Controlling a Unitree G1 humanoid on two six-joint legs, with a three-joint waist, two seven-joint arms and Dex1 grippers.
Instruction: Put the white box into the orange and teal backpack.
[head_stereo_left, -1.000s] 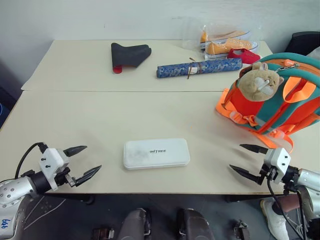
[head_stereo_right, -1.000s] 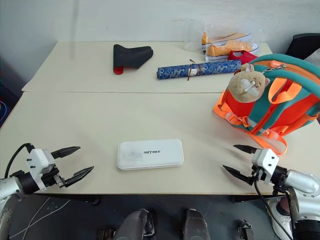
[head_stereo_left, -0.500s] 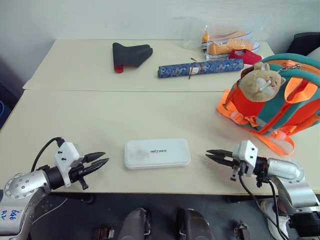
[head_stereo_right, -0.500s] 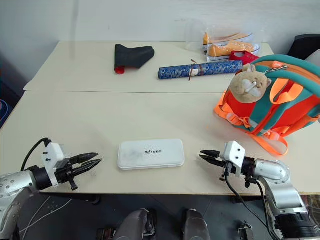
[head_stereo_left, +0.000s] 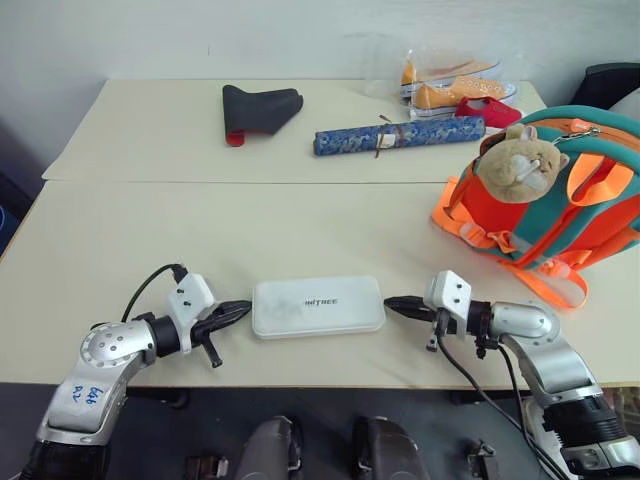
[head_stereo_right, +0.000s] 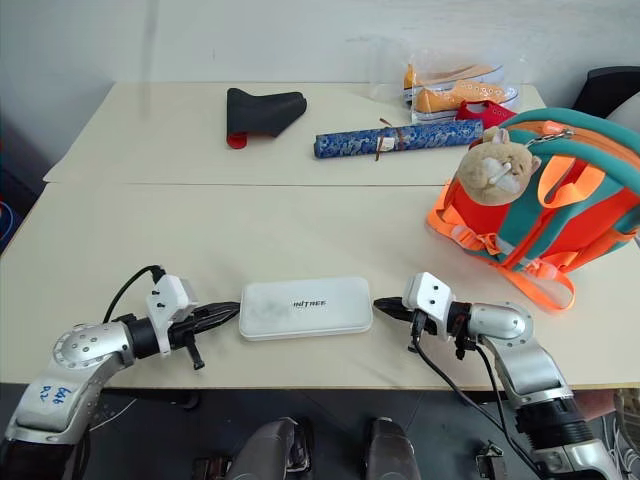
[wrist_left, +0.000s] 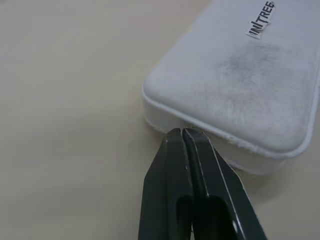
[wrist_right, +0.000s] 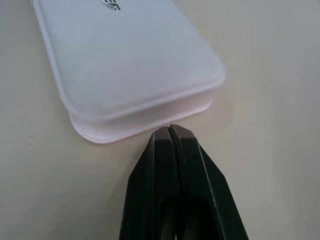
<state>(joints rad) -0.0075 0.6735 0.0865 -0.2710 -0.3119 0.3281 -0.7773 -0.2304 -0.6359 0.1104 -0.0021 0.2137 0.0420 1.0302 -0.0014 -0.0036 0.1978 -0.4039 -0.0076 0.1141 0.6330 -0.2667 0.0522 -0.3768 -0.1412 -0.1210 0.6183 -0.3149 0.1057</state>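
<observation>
White box (head_stereo_left: 318, 306) lies flat near the front edge of the cream table (head_stereo_left: 200, 240), lid up, lettering readable from the robot's side. Long axis runs left to right across the robot's front, so each short end faces one arm.

Left gripper (head_stereo_left: 238, 311): fingers pressed together, nothing between them. Tip sits at the box's left short end; the left wrist view puts the tip right against the seam under the lid rim, touching or all but touching. Right gripper (head_stereo_left: 395, 304): likewise closed and empty, tip at the right short end, at the box's bottom edge in the right wrist view (wrist_right: 170, 131). Neither arm is clearly nearer; the box sits between the two tips, roughly centred.

Pose: both forearms come in low over the table edge, grippers pointing inward toward each other and slightly downward, nearly in line with the box's long axis.

Orange and teal backpack (head_stereo_left: 560, 195) stands on the table's right side, well apart from the box, beyond and to the right of the right arm, plush charm (head_stereo_left: 520, 160) facing the camera.

Judgement: closed tips on opposite ends suggest a two-point squeeze-and-lift. Smooth rounded ends give little purchase, so slip or pivot about the tip line is the risk.
</observation>
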